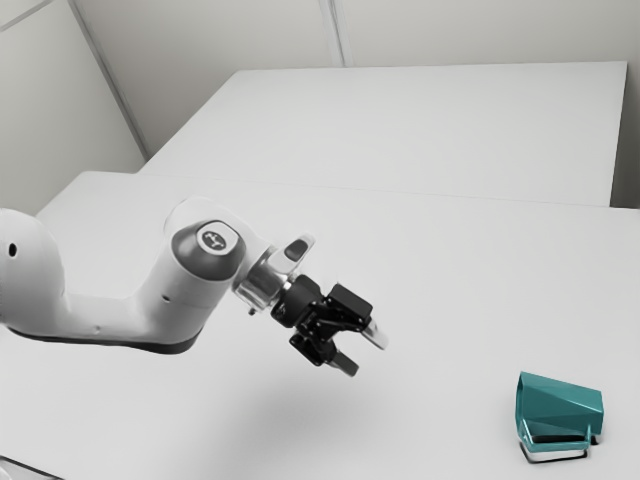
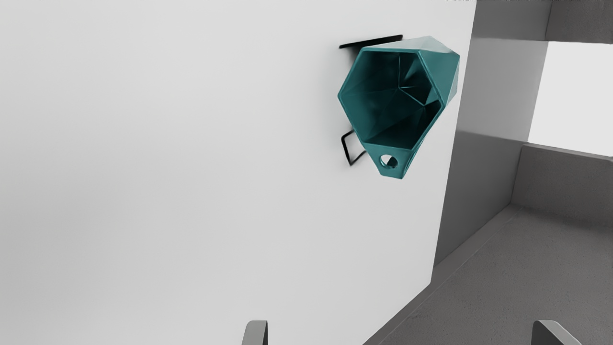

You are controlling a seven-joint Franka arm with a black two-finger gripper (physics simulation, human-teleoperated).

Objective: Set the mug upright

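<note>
Exterior view: black two-finger hand (image 1: pixel 363 353) is held over the broad white desk (image 1: pixel 450 270), fingers (image 1: pixel 346 364) spread wide, nothing gripped. Teal faceted mug (image 1: pixel 560 402) is tipped on its side toward the exterior view's right, well apart. Wrist view: open hexagonal mouth (image 2: pixel 390 96) is turned handward. Grasp, righting, release all left to be done.

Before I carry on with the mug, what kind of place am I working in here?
Probably a bare, simulated room or office-like space: plain pale panelled walls, a large white table with another white surface behind it, and a grey speckled floor beyond the table's edge.
</note>
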